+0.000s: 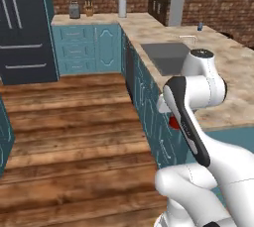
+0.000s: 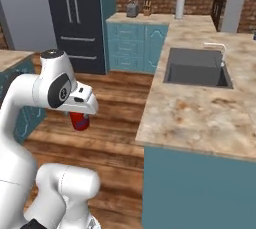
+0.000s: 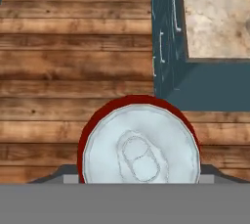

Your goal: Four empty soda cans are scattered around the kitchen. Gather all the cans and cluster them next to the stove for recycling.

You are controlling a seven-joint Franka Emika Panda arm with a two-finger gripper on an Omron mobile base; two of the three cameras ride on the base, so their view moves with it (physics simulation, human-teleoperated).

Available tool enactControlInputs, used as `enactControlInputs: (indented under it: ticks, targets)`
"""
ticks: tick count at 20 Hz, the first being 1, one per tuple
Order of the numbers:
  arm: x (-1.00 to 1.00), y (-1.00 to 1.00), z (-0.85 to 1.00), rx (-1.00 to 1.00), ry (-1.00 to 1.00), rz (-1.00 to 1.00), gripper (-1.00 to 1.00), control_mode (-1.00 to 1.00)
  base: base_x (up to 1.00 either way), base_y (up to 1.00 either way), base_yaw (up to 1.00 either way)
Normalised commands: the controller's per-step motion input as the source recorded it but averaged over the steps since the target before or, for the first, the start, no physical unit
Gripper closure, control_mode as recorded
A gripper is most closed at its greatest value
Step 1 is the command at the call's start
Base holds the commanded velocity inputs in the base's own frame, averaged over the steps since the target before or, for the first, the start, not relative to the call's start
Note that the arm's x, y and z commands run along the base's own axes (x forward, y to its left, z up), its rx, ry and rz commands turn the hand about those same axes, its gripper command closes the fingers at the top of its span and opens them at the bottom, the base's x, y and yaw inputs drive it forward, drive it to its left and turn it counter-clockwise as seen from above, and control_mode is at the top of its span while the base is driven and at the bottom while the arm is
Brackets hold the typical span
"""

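A white robot arm [image 2: 30, 103] with dark joints rises from its base, bends at a raised elbow and reaches forward and down, its wrist hanging over a wooden plank floor [image 1: 74, 137] beside a run of teal cabinets [image 1: 149, 117]. The cabinets carry a long L-shaped marble desk [image 2: 200, 113]. Set into the desk is a dark rectangular sink [image 2: 196, 68] with a thin faucet [image 2: 216, 48] at its rim; I cannot tell whether anything lies in the basin. A tall dark fridge [image 2: 75, 18] stands at the far wall.

On the far stretch of the desk stand a white paper-towel roll [image 1: 122, 6], a small toaster [image 1: 74, 10] and a knife block [image 1: 89, 8]. A small blue soda can [image 1: 200, 26] stands on the desk beyond the sink, well apart from the arm.

The end effector [image 2: 79, 118] points down and is clamped on a red soda can [image 2: 79, 121], held upright in the air above the floor, just off the corner of the cabinets. From the hand camera, the can's silver top with its pull tab faces up, the dark fingertips [image 3: 63, 174] pressed against either side.
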Motion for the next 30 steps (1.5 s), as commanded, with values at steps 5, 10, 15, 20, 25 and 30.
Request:
enactControlInputs:
  ticks: [5, 10, 15, 20, 25, 30]
  targets:
    - [0.0, 0.0, 0.0, 0.0, 0.0, 0.0, 1.0, 1.0, 1.0, 1.0, -0.05]
    - [0.0, 0.0, 0.0, 0.0, 0.0, 0.0, 1.0, 1.0, 0.99, 1.0, -0.06]
    - [0.0, 0.0, 0.0, 0.0, 0.0, 0.0, 1.0, 1.0, 1.0, 0.76, -0.16]
    - [0.0, 0.0, 0.0, 0.0, 0.0, 0.0, 1.0, 1.0, 1.0, 0.2, -0.13]
    - [0.0, 0.0, 0.0, 0.0, 0.0, 0.0, 1.0, 1.0, 1.0, -0.03, 0.0]
    - [0.0, 0.0, 0.0, 0.0, 0.0, 0.0, 1.0, 1.0, 1.0, -0.15, 0.0]
